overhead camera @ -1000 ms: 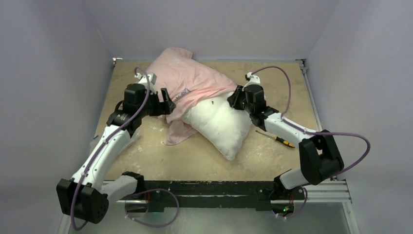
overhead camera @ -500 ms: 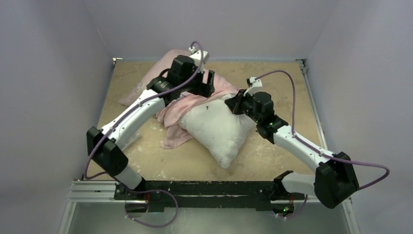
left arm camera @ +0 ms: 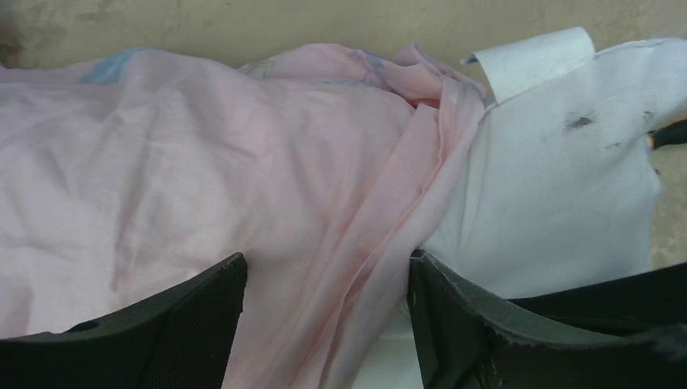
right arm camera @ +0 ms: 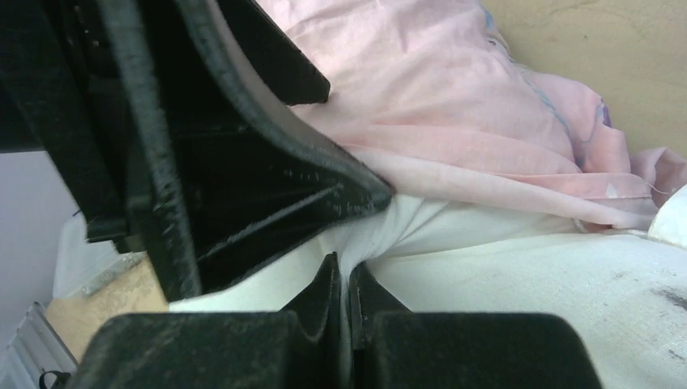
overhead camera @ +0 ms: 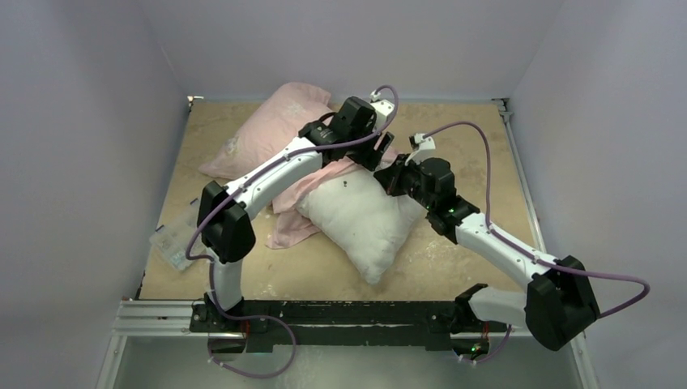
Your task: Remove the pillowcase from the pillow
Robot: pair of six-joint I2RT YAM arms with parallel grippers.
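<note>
The pillowcase (overhead camera: 267, 130) lies pale pink side up at the far left, still covering the far end of the white pillow (overhead camera: 364, 219). My left gripper (overhead camera: 371, 152) is open, its jaws straddling a fold of the pillowcase (left arm camera: 324, 203) at the edge where it meets the pillow (left arm camera: 567, 186); its fingers (left arm camera: 162, 332) touch the cloth without pinching it. My right gripper (overhead camera: 395, 177) is shut on a pinch of the pillow's white fabric (right arm camera: 526, 284) at its far corner, right beside the left gripper's finger (right arm camera: 243, 162). The pillowcase (right arm camera: 454, 105) lies just beyond.
A clear plastic item (overhead camera: 174, 239) lies at the table's left edge. A white tag (left arm camera: 535, 61) sticks up from the pillow's corner. Walls close in the table on the left, far and right sides. The two grippers are nearly touching.
My left arm has swung from the left side across the pillowcase to its edge by the pillow's far corner. My right gripper has closed on the pillow.
</note>
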